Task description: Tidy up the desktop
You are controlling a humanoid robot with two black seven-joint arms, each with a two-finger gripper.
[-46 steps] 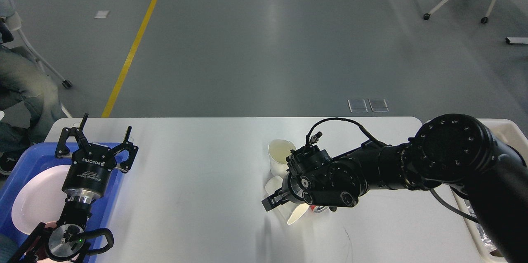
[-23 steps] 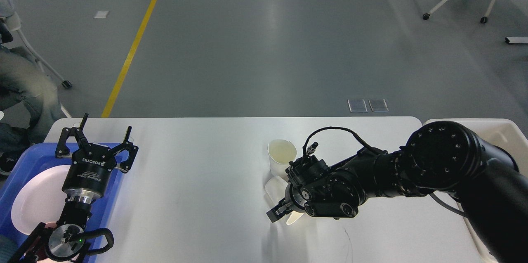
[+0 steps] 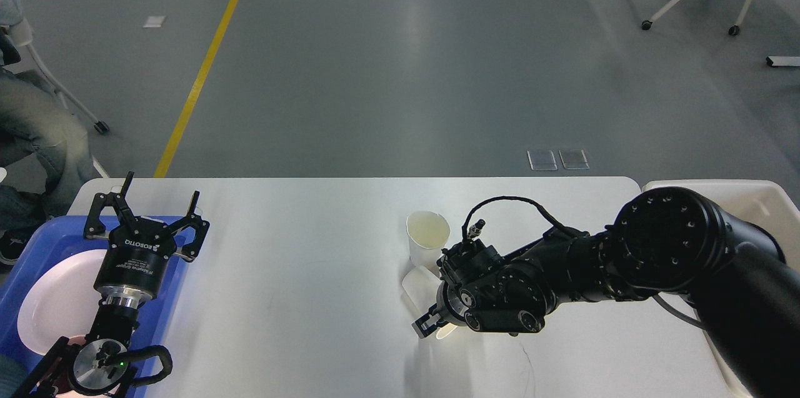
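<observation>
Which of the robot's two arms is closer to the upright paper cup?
The right. The right gripper sits just in front of the upright paper cup, low over the desktop. The left gripper hangs far off to the cup's left, above the blue tray.

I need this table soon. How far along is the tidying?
Partly done. A white plate already lies in the blue tray, under the open left gripper. The right gripper is down at a cup lying on its side; its grip is hidden. An upright cup still stands on the desktop.
</observation>
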